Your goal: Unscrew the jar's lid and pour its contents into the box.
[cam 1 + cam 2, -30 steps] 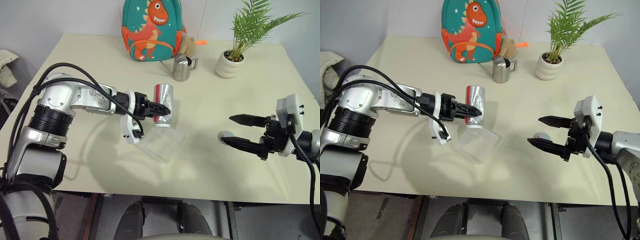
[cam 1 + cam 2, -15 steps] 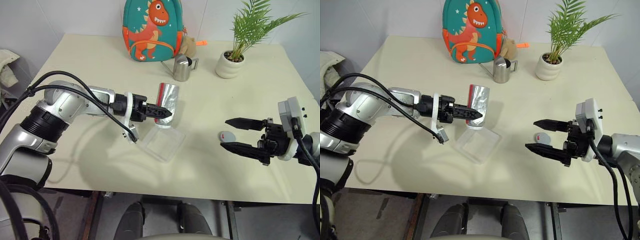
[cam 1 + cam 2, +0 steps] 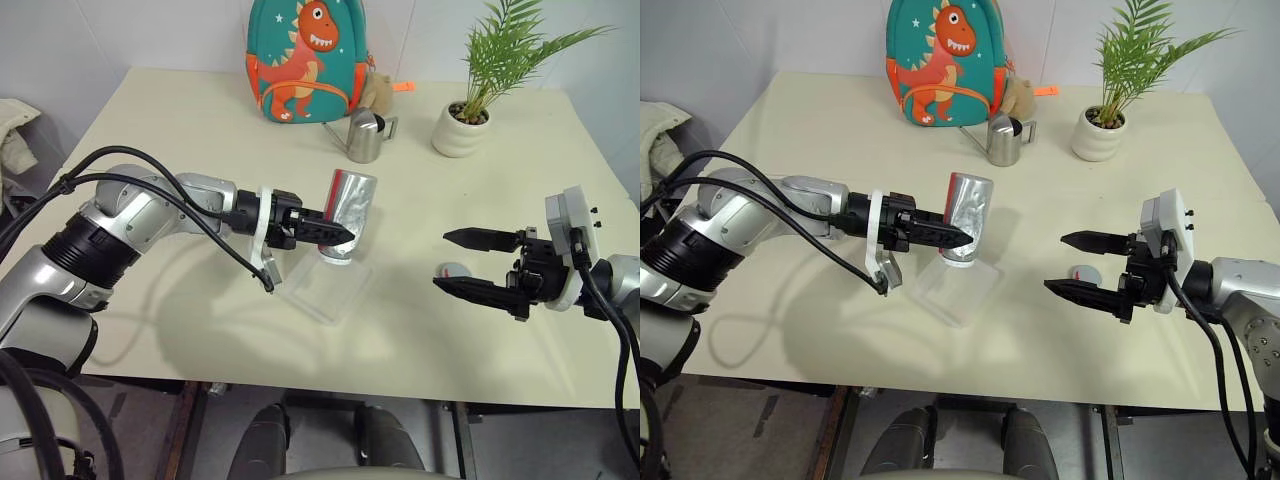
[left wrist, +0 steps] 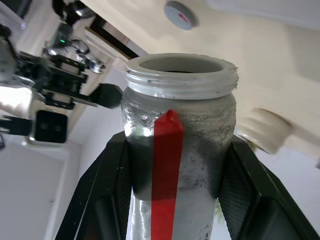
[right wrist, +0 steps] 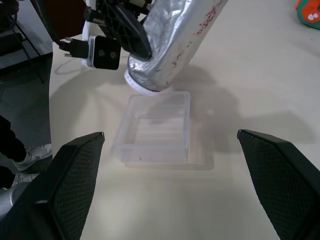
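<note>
Smooth cream table [image 3: 200, 120], crinkled silvery jar [image 3: 345, 214], clear box [image 3: 325, 290]

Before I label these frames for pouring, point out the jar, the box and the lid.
jar [image 3: 349, 212], left eye view, silvery side wall
box [image 5: 186, 122], right wrist view, clear side wall
lid [image 3: 452, 270], left eye view, grey top

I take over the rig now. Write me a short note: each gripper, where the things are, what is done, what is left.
Left gripper: shut on the jar, inverted and tilted, open mouth down above the box.
Right gripper: open, holding nothing, beside the lid, which lies on the table.
Done: lid unscrewed and set down.
Left: the pour; I see no contents in the box yet.
</note>
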